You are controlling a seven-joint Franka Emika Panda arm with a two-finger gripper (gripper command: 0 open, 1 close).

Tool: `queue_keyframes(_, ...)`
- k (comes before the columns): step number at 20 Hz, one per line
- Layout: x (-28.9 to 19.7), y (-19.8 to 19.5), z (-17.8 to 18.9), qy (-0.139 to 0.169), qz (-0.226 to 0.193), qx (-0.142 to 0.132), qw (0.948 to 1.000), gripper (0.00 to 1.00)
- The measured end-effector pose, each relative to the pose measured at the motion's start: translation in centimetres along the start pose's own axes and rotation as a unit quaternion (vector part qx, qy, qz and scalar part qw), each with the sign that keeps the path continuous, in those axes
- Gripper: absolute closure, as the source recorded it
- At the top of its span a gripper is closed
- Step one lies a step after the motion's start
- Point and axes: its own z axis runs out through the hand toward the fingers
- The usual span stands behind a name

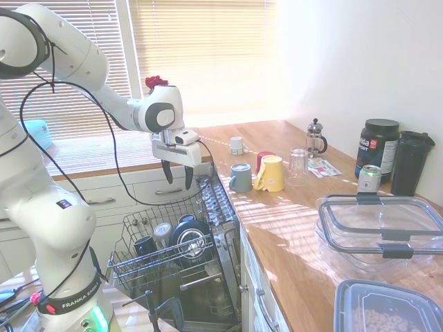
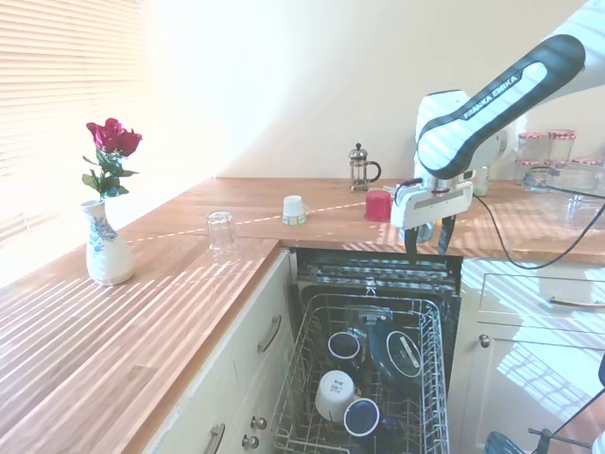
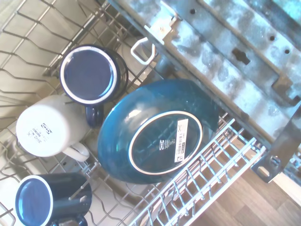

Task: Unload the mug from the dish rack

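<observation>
Tool (image 1: 177,176) hanging in the air above the far end of the dish rack (image 1: 131,266), fingers apart, clamped on nothing, pointing down.

In the dish rack (image 2: 430,378), four upturned pieces: two navy mugs, one white mug (image 2: 334,394) and a dark blue bowl (image 2: 397,352) leaning on the tines. One navy mug (image 2: 346,347) just beside the bowl, at the end nearer the tool; the other navy mug (image 2: 364,418) at the rack's outer end, near the white one. From the wrist view, navy mug (image 3: 91,76) bottom up with handle toward the white mug (image 3: 49,126), touching or nearly touching the bowl (image 3: 155,129); barcode label on the bowl's base; second navy mug (image 3: 47,200) at the picture's edge.

On the table (image 1: 277,228): grey-blue mug (image 1: 241,178), yellow mug (image 1: 270,173), French press (image 1: 315,137), drinking glass (image 1: 298,162), clear lidded container (image 1: 381,225).

Further along the table (image 2: 113,331), vase with a red rose (image 2: 107,232).
</observation>
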Motion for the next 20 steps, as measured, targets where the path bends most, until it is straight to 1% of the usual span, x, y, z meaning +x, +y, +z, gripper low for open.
queue_keyframes(4,-0.2,-0.1,0.5,-0.005,-0.019,-0.007,0.9998,0.00)
queue_keyframes(6,-1.1,-0.5,1.7,-0.010,-0.044,-0.021,0.9988,0.00)
queue_keyframes(8,-2.9,-1.2,4.0,-0.017,-0.075,-0.041,0.9962,0.00)
queue_keyframes(10,-5.3,-1.8,6.8,-0.023,-0.115,-0.063,0.9911,0.00)
queue_keyframes(14,-10.0,-3.6,11.8,-0.035,-0.182,-0.096,0.9780,0.00)
queue_keyframes(17,-13.2,-5.9,14.6,-0.039,-0.215,-0.114,0.9692,0.00)
queue_keyframes(20,-15.2,-7.3,17.5,-0.053,-0.240,-0.124,0.9615,0.00)
